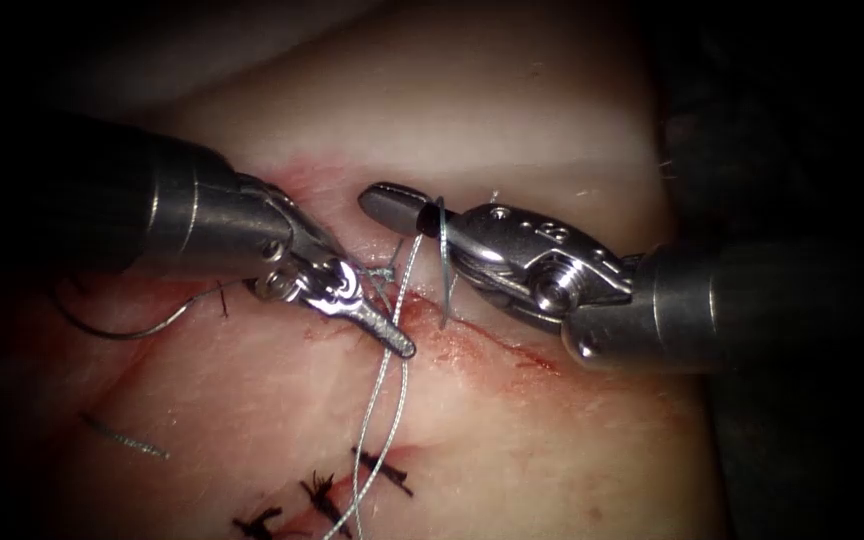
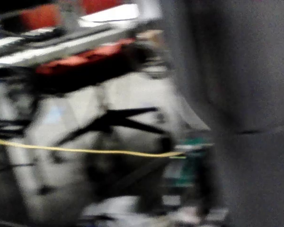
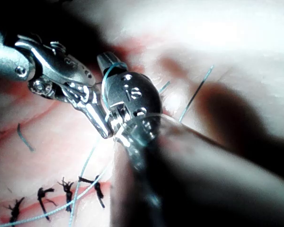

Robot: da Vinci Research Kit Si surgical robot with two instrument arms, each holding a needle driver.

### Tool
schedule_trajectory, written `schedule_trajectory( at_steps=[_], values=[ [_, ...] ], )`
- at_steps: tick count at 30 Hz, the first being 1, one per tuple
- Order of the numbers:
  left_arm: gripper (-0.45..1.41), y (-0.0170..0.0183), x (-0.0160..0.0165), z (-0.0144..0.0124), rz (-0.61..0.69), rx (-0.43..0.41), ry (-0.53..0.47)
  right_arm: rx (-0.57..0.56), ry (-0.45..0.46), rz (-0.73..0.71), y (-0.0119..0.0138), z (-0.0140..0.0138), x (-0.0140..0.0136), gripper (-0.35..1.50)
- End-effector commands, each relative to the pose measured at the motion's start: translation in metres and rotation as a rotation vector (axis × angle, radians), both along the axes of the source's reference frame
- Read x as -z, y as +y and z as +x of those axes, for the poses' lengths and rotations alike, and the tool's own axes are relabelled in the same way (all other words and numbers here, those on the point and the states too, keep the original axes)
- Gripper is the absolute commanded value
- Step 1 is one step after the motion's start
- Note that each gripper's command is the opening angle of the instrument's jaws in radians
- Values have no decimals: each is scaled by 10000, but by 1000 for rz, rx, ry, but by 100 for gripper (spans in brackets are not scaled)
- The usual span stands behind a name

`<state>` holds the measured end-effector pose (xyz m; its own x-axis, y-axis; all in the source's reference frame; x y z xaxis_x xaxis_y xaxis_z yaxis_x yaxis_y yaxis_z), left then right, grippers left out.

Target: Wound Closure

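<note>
Pale tissue [image 1: 512,120] — thin curved needle [image 1: 445,262] beside left end effector.

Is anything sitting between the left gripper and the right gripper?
Only the thread: its strands run down between the left gripper and the right gripper, which has thread looped round it.

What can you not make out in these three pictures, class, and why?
- Needle tip: in the endoscope view its far end fades into the dark at the left, so entry is unclear.
- Thread: cut off by the bottom edge.
- Left wrist view: blurred.
</note>
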<state>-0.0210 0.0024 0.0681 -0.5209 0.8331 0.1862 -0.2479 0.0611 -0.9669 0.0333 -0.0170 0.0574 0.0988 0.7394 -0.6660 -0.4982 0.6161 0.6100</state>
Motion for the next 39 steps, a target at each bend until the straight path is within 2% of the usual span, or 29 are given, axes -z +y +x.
schedule_trajectory(
  at_steps=[1,3,4,5,7,8,9,10,11,17,19,23,25,32,39],
  values=[
    [-45,-1,-5,-5,-5,-3,3,16,-12,-13,3,6,-5,-35],
    [-45,1,-2,-4,-45,-28,25,103,-68,-59,4,4,-8,-35],
    [-45,3,2,-5,-96,-61,58,205,-117,-94,5,3,-12,-35],
    [-45,4,4,-5,-120,-77,72,246,-113,-91,5,3,-15,-35],
    [-45,6,8,-6,-146,-96,81,349,-62,-85,2,3,-23,-35],
    [-45,8,14,-5,-165,-114,93,436,-18,-79,-4,4,-33,-35],
    [-45,8,14,-5,-165,-114,93,436,-18,-79,-4,4,-33,-35],
    [-45,10,19,-5,-173,-121,92,509,16,-75,-8,4,-40,-35],
    [-45,10,19,-5,-173,-121,92,509,16,-75,-8,4,-40,-35],
    [-45,19,22,-8,-202,-134,63,768,140,-68,-16,8,-46,-35],
    [-45,21,20,-7,-211,-138,56,818,183,-82,-19,9,-46,-35],
    [-45,30,16,-1,-221,-149,42,864,256,-65,-22,10,-44,-35],
    [-45,36,10,6,-240,-154,52,821,291,-42,-23,10,-43,-35],
    [-45,52,-8,28,-287,-168,103,802,413,56,-26,9,-44,-35],
    [-45,48,-30,25,-310,-166,118,792,465,142,-36,4,-49,-35]
  ],
)
